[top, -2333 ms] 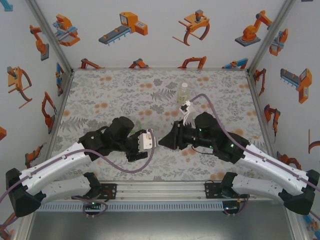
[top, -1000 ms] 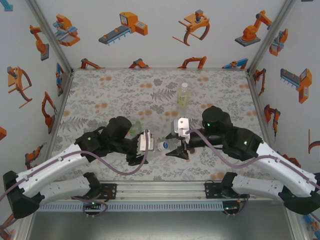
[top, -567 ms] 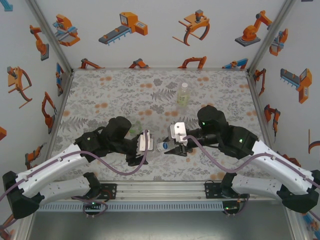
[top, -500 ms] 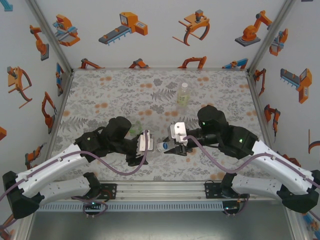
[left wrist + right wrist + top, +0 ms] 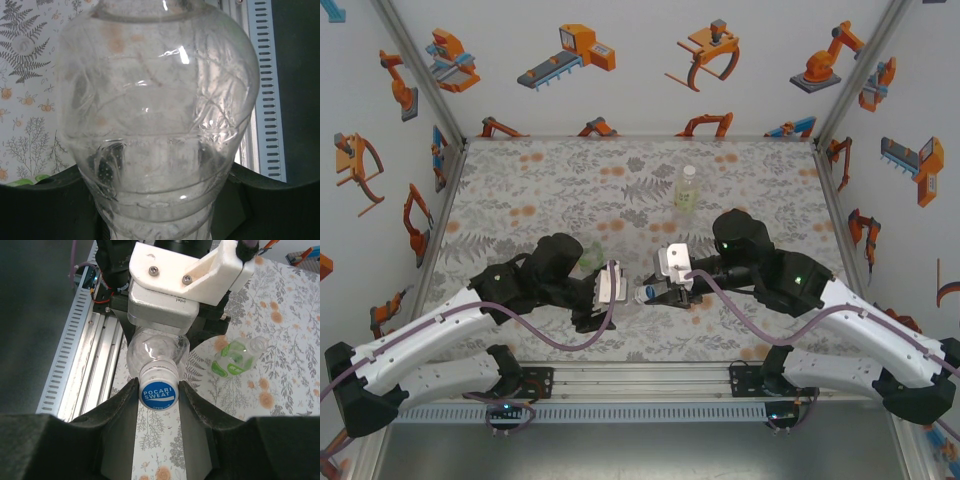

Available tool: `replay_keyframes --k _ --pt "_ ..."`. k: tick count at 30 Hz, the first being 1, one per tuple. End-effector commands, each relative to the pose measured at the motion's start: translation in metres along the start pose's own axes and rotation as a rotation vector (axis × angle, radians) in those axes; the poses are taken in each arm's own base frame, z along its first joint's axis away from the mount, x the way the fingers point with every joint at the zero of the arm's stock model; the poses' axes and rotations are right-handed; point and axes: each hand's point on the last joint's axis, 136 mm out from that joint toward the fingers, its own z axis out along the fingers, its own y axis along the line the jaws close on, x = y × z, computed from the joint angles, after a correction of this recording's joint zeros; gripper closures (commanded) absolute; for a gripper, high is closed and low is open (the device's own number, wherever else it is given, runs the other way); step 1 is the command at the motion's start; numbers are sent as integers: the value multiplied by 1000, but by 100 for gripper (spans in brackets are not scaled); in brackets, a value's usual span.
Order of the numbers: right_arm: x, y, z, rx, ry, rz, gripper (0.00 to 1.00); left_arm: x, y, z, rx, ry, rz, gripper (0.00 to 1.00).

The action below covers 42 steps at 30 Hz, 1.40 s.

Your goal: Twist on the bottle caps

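Blue print covered the top of the cap [image 5: 158, 390], which sat on the neck of the clear bottle [image 5: 160, 125]. The right end effector [image 5: 158, 396] was closed on the cap, a finger pressed against each side. The left end effector [image 5: 616, 290] was clamped tight around the clear bottle's body, holding it roughly level with the neck toward 3 o'clock. A green bottle [image 5: 235, 360] lay on its side on the table [image 5: 520, 190], at 10 o'clock from the left end effector. A pale yellow bottle [image 5: 687, 190] stood upright at 12 o'clock, well apart.
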Motion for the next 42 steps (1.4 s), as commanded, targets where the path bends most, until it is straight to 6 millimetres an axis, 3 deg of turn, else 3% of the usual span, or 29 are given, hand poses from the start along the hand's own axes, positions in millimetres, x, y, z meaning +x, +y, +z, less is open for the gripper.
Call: replay_keyframes --k 1,3,8,10,13,18,21,27,28,30,35,42 --pt "-5 0 2 -4 -28 5 66 -15 -2 -8 3 -41 12 100" --pt "-4 -2 2 9 -26 30 67 -15 -2 -8 4 -39 14 100" --pt "4 -29 4 164 -36 309 84 -16 5 -8 -39 -44 15 100" --pt "18 -54 1 320 -47 553 95 -16 15 -6 -91 -53 4 100" --pt "48 -72 -2 479 -57 921 100 -16 27 -3 -149 -61 -2 100" --pt "90 -76 3 596 -176 1553 100 -8 44 4 -226 -28 -19 100" --pt "106 -72 4 615 -244 1776 100 -5 48 8 -236 -9 -21 100" --pt "103 -76 2 626 -252 1737 100 -5 43 11 -198 -8 1 100" --pt "99 -78 1 625 -251 1703 95 -5 41 11 -190 -8 4 100" --pt "87 -81 -5 622 -247 1579 74 -6 37 10 -169 -12 12 100" --pt "52 -84 -22 599 -204 1190 46 -7 22 9 -88 -15 13 100" --pt "11 -70 -33 495 -146 733 42 -13 9 3 -35 -43 11 100"
